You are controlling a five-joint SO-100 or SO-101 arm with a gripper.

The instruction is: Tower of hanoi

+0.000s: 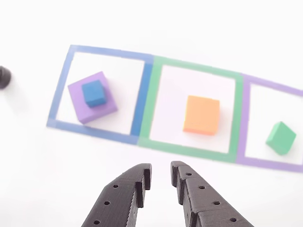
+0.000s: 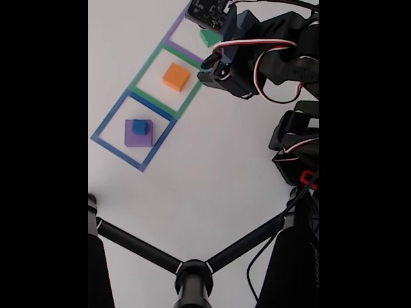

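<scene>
The blue cube (image 1: 93, 92) sits on the purple block (image 1: 92, 102) inside the blue outline (image 1: 138, 101); the orange block (image 1: 202, 115) lies alone in the green outline (image 1: 152, 101), the green block (image 1: 280, 137) in the purple one. Our gripper (image 1: 161, 176) hovers short of them, fingers narrowly apart and empty. We judge the cube moves next: we should widen first, centre over it, then descend squarely so the purple block stays put.
</scene>
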